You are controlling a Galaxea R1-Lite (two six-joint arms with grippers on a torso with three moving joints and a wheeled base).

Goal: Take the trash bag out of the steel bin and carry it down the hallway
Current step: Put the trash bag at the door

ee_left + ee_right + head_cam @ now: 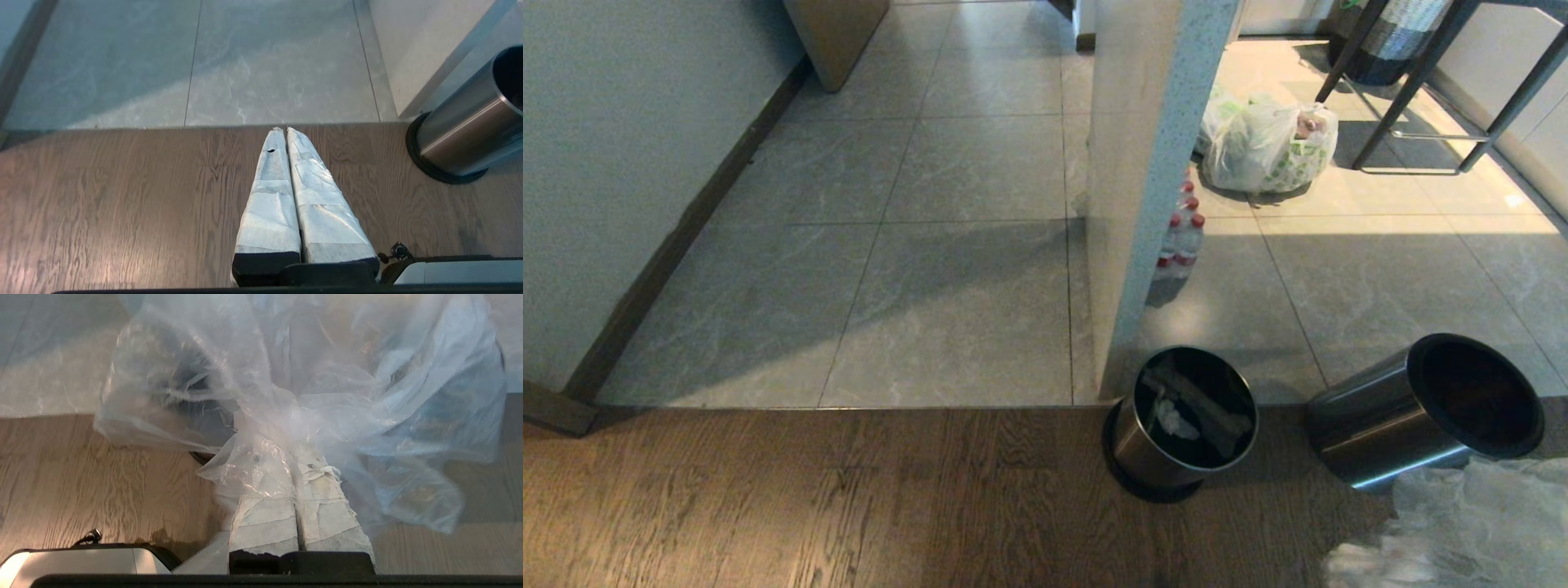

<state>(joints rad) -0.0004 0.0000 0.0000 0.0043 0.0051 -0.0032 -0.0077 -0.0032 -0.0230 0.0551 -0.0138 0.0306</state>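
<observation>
The trash bag (286, 388), clear and crinkled, billows in front of my right gripper (296, 457), which is shut on its gathered plastic. In the head view the bag (1462, 523) fills the lower right corner over the wooden floor. Just beyond it stands the steel bin (1388, 425), shiny with a black rim and a dark, empty inside. The hallway (931, 245) of grey tiles runs ahead past the wood's edge. My left gripper (284, 130) hangs shut and empty over the wood. Neither gripper shows in the head view.
A second steel bin (1184, 420) with scraps inside stands by a white pillar (1152, 163); the same bin (461, 134) shows beside my left gripper. Red-capped bottles (1180, 241), a white bag with green print (1270, 147) and dark stool legs (1421, 98) lie behind.
</observation>
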